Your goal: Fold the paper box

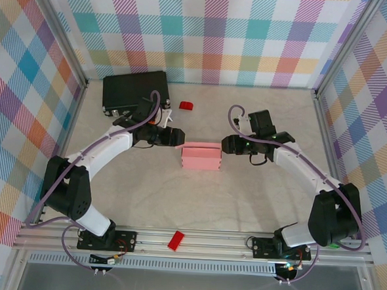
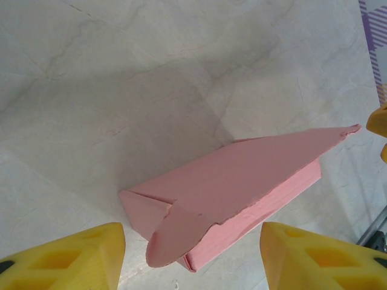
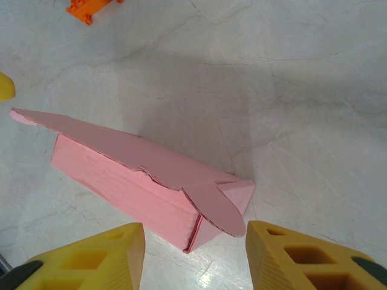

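Fingers [image 2: 72,257] of the left gripper [image 2: 190,238] and of the right gripper [image 3: 195,232] stand apart, each pair flanking one end of the pink paper box [image 1: 200,156].

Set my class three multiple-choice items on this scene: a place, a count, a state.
1. Where is the box? A between the left tool and right tool; B on the black case; C against the back wall.
2. How many red pieces show in the top view? A one; B two; C four.
3. How does the left tool stand? A shut on the box; B shut on a red piece; C open, astride the box end.

1 A, a tool faces each end.
2 B, one beside the case, one on the front rail.
3 C, its fingers stand apart, the box end between them.
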Motion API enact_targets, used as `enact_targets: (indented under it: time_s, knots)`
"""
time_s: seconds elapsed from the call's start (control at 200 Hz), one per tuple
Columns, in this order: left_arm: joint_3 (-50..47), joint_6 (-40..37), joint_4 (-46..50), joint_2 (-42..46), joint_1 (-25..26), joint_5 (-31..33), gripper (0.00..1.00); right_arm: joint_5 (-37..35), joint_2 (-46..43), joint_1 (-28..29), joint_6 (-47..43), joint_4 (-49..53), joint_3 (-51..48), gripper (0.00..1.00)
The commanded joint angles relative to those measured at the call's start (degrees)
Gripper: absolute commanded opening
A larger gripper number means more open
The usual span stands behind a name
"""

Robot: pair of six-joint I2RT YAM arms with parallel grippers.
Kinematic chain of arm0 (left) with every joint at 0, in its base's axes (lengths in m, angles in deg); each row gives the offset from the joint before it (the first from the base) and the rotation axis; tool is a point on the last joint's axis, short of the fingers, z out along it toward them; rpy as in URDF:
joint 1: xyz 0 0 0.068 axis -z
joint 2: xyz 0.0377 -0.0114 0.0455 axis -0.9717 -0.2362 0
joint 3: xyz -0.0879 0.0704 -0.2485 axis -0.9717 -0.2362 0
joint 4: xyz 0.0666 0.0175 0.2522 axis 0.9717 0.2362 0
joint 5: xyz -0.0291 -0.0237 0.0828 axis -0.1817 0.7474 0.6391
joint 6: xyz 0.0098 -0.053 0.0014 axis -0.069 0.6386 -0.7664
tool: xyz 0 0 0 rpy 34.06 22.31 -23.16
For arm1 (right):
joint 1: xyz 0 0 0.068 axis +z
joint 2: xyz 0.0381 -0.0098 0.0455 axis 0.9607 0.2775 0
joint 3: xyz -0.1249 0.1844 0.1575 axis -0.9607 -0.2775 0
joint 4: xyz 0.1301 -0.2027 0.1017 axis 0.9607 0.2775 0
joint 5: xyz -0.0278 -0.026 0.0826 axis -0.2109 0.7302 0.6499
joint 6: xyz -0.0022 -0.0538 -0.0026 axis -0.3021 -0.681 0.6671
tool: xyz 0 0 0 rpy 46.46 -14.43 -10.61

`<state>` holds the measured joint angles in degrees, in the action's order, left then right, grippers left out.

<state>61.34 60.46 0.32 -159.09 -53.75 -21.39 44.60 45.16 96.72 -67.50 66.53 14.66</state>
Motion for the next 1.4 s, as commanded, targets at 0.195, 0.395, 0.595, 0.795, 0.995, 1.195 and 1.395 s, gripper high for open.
enact_targets:
  time_s: [0.195,0.395,0.595,0.795,0.995,1.195,1.395]
  knots:
    - [-0.42,1.08,-0.93,-2.07,0.17,-4.38,0.59,3.1,1.69,-0.2,-0.04,-0.66,-0.17,0.47]
    - [-0.33,1.33,-1.26,-2.58,0.26,-5.03,0.53,4.23,2.18,-0.27,0.23,-0.86,-0.21,0.46]
    - [-0.3,1.26,-1.17,-2.44,0.52,-5.22,0.51,4.16,2.05,-0.24,0.41,-0.72,-0.48,0.46]
    - [-0.47,1.17,-1.1,-1.89,0.7,-5.18,0.48,3.89,2.4,-0.24,0.49,-0.56,-0.48,0.45]
    - [-0.62,0.83,-0.3,-1.87,0.88,-4.39,0.49,3.75,2.66,-0.27,0.52,-0.62,-0.39,0.45]
    - [-1.17,0.46,-0.25,-1.17,1.32,-4.7,0.52,3.72,3.08,-0.27,0.39,-0.33,-0.61,0.45]
    - [-1.17,0.38,-0.11,-1.51,1.7,-5.22,0.52,4.51,3.01,-0.24,0.67,-0.79,-0.57,0.46]
